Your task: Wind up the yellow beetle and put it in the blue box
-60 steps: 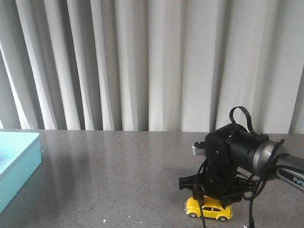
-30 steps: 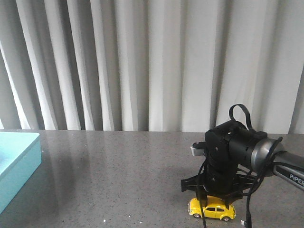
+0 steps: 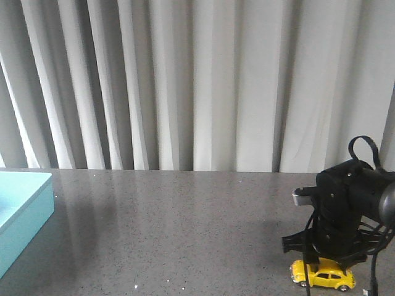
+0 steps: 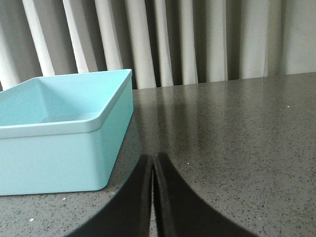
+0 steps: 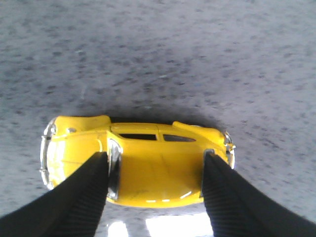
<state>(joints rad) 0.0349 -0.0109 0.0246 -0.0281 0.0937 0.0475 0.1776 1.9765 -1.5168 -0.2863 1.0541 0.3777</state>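
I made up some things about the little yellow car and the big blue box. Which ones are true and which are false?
1. The yellow beetle sits between the right gripper's fingers. True.
2. The beetle is inside the blue box. False: it is on the table, far to the box's right.
3. The left gripper's fingers are together. True.
4. The left gripper holds the blue box. False: it holds nothing, and the box stands apart from it.
5. The beetle is upside down. False: it stands on its wheels.

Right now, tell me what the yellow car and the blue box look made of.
Yellow beetle: glossy painted body, metal or hard plastic; highlights on its roof, chrome-like bumpers. Blue box: probably moulded plastic, smooth satin turquoise walls with a rounded thin rim.
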